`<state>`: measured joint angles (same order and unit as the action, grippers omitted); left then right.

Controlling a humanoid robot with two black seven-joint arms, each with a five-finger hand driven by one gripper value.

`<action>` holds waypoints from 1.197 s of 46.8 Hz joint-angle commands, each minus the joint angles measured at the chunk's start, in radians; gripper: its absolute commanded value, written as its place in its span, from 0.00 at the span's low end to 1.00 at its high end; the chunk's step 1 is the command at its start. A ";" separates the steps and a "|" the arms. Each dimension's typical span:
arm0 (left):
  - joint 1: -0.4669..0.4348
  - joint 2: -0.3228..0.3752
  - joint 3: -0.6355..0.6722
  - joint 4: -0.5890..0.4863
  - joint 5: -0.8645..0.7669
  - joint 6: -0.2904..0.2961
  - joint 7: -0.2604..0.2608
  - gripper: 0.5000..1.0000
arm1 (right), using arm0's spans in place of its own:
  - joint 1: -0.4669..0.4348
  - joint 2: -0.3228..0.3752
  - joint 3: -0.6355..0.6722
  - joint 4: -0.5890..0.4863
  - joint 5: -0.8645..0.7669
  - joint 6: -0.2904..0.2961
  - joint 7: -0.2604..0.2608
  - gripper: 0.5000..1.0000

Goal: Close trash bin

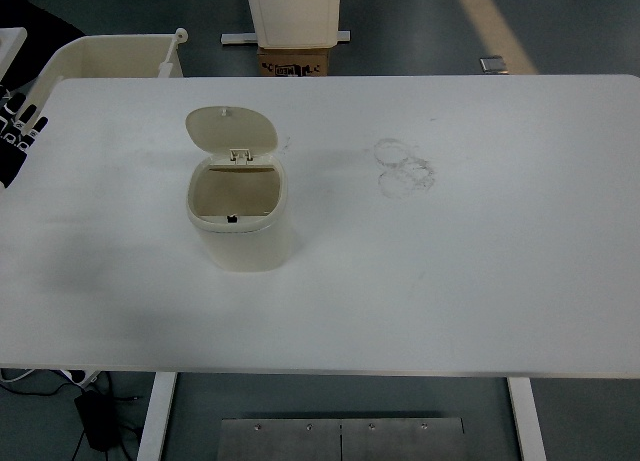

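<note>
White table: open trash bin well right of left hand, grip seemingly unreadable.

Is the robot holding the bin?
No, nothing is held. The left hand sits at the table's edge, apart from the open trash bin.

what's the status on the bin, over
Left hand at the table's far left edge, clear of the bin. Right hand out of view. Lid up, bin open. Nothing in the way.
</note>
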<state>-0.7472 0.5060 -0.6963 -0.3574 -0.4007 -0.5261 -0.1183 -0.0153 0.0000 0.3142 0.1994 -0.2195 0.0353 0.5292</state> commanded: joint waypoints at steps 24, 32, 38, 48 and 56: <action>0.000 -0.014 0.008 -0.002 0.020 0.092 -0.001 1.00 | 0.000 0.000 0.000 0.000 0.000 0.000 0.000 0.98; -0.003 -0.014 0.008 -0.003 0.023 0.087 -0.001 1.00 | 0.000 0.000 0.000 0.000 0.000 0.000 0.000 0.98; -0.004 -0.015 0.006 -0.003 0.025 0.087 -0.001 1.00 | 0.000 0.000 0.000 0.000 0.000 0.000 0.000 0.98; -0.004 -0.015 0.006 -0.003 0.025 0.086 -0.001 1.00 | 0.000 0.000 0.000 0.000 0.000 0.000 0.000 0.98; -0.011 -0.012 0.008 -0.008 0.028 0.083 0.003 1.00 | 0.000 0.000 0.000 0.000 0.000 0.000 0.000 0.98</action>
<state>-0.7548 0.4914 -0.6891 -0.3619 -0.3745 -0.4415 -0.1182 -0.0153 0.0000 0.3144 0.1994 -0.2193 0.0353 0.5292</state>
